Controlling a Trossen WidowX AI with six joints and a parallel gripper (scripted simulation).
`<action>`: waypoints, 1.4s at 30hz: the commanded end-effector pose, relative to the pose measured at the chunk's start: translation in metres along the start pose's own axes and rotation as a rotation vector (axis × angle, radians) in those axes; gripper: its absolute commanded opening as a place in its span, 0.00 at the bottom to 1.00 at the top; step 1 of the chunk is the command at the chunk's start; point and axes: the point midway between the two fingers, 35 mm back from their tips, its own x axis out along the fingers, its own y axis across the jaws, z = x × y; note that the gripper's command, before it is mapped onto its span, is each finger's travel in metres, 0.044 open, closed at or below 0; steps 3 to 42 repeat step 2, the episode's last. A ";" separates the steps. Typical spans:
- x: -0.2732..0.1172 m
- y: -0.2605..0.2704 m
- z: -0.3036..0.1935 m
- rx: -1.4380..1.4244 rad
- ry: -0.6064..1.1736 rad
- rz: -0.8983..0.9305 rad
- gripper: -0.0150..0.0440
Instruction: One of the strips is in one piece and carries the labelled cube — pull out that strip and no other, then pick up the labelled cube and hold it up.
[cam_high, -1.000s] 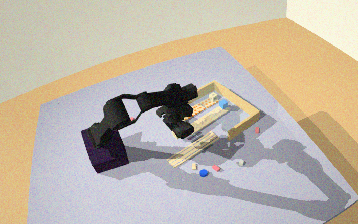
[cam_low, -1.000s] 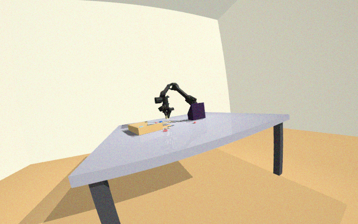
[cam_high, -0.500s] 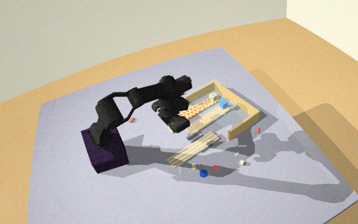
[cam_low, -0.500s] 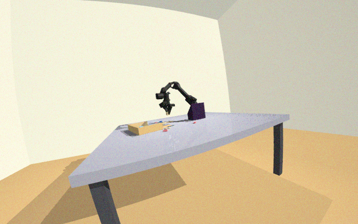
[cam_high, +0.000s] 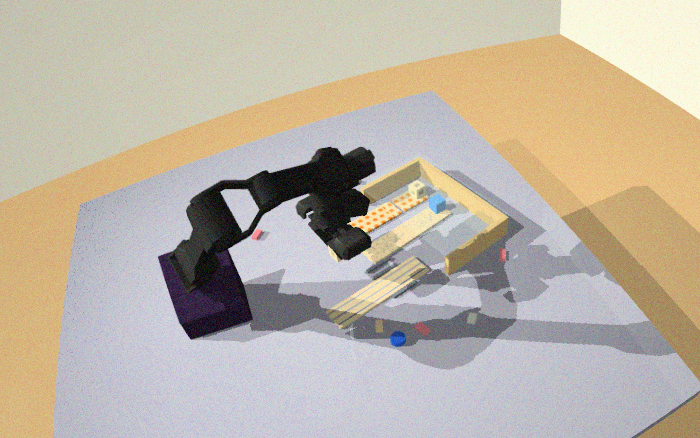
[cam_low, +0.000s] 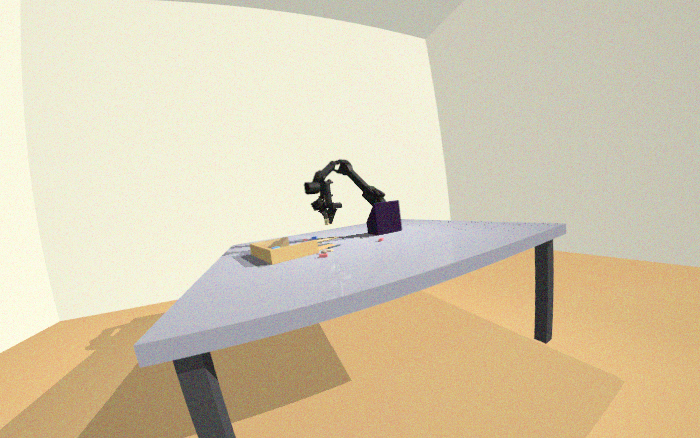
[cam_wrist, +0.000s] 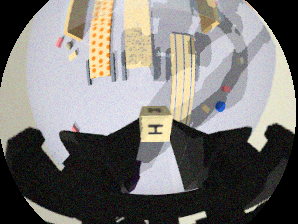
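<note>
Pale lavender table (cam_high: 154, 371) under cream walls fills my views, with the wooden tray (cam_high: 477, 240) on it. My gripper (cam_wrist: 153, 120) hangs high above the table, clamped on the labelled cube (cam_wrist: 156, 125), whose H mark faces my wrist camera. Below lies the striped wooden strip (cam_high: 379, 291), outside the tray. Inside the tray I see an orange dotted strip (cam_high: 384, 212), a cream cube (cam_high: 417, 189) and a blue cube (cam_high: 437, 202).

Matt lavender table (cam_high: 154, 371); wood-look tray (cam_high: 474, 242); striped strip (cam_high: 379, 291) seemingly wooden.
</note>
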 end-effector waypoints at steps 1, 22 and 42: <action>-0.001 0.001 0.000 0.005 -0.001 0.006 0.25; -0.001 0.001 0.000 0.005 -0.001 0.006 0.25; -0.001 0.001 0.000 0.005 -0.001 0.006 0.25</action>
